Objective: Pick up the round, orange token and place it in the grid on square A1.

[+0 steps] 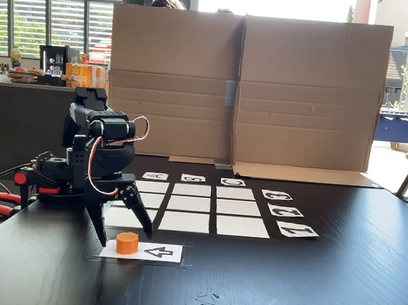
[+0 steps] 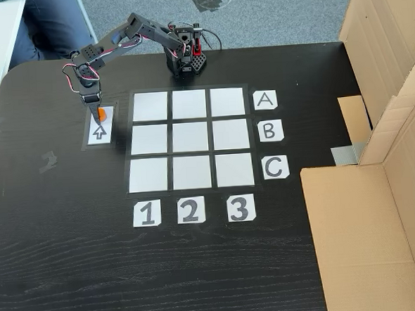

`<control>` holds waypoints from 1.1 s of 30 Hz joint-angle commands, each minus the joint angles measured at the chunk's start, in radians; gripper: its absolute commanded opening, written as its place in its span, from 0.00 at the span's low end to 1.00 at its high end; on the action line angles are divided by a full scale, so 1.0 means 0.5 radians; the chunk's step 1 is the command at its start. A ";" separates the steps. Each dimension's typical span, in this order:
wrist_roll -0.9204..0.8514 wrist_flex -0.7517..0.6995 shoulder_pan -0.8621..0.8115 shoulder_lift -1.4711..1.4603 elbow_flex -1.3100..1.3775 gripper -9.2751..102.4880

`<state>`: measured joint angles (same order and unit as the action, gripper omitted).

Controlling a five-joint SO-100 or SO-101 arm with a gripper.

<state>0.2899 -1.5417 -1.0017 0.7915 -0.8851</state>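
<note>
Scraps of clear tape [image 1: 210, 303] are lying on the dark table [image 1: 320, 289] at the near edge of a fixed view, just in front of the arrow card [image 1: 155, 252].

Claw: the gripper [image 1: 126, 237] is pointing down with its two black fingers splayed wide, holding nothing. One fingertip [image 1: 102, 240] is hanging left of the token [image 1: 127, 242] in that view, the other just right of it; whether either is touching it, I cannot tell. In another fixed view from above, the gripper [image 2: 96, 111] is hovering at the top end of the arrow card [image 2: 100, 132], with the token [image 2: 101, 113] showing as an orange spot beside the finger.

Token: sitting upright on the arrow card, at the tip end of the arrow, outside the grid [image 2: 189, 139].

Grid: nine white cells lying flat, all bare. Square A1 [image 2: 150, 106] is sitting just right of the arrow card in the view from above, in the row beside the A label [image 2: 264, 100] and the column above the 1 label [image 2: 146, 213].

Arm base [image 2: 187, 58] is standing at the far table edge. Cardboard screen [image 1: 244, 85] is standing behind the grid.
</note>
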 commanded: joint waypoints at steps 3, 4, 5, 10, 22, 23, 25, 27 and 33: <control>0.006 0.006 0.037 0.009 0.071 0.38; 0.006 0.006 0.040 0.003 0.071 0.38; 0.006 0.006 0.046 0.000 0.071 0.38; -0.012 0.006 0.058 -0.006 0.071 0.37; -0.031 0.009 0.071 -0.040 0.141 0.33; -0.028 0.009 0.071 -0.049 0.153 0.32; -0.025 0.009 0.071 -0.058 0.172 0.31; -0.025 0.009 0.071 -0.067 0.184 0.30; -0.021 0.015 0.080 -0.083 0.196 0.25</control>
<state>0.2807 -1.5417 -0.9725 0.7470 -0.8268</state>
